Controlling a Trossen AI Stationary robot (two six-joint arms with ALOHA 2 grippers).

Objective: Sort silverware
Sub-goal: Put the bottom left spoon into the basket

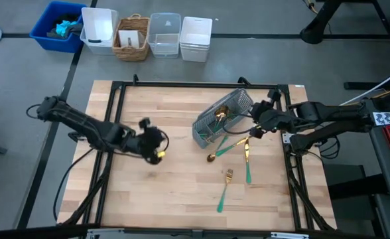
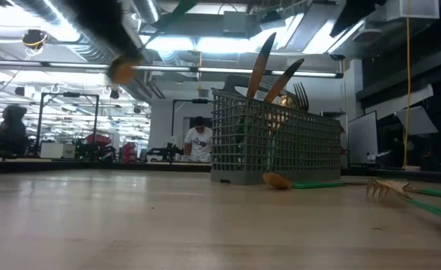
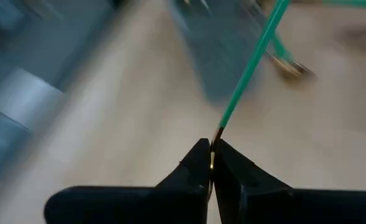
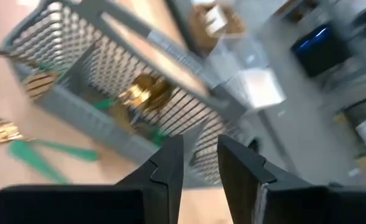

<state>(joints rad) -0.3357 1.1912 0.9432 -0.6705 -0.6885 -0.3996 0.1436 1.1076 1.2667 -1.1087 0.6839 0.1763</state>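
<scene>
left gripper (image 3: 211, 163) jaws pinch a green-handled piece (image 3: 250, 67); right gripper (image 4: 200, 163) jaws a little apart at the caddy's (image 1: 223, 117) 3 o'clock side.

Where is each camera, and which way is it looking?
High view: above the table, looking straight down; both arms show.
Low view: at tabletop height, looking across at the caddy; no gripper is clear.
Left wrist view: on the left arm; the left gripper pinches a green-handled utensil.
Right wrist view: on the right arm; the right gripper faces the caddy.
All four views share the caddy.
</scene>
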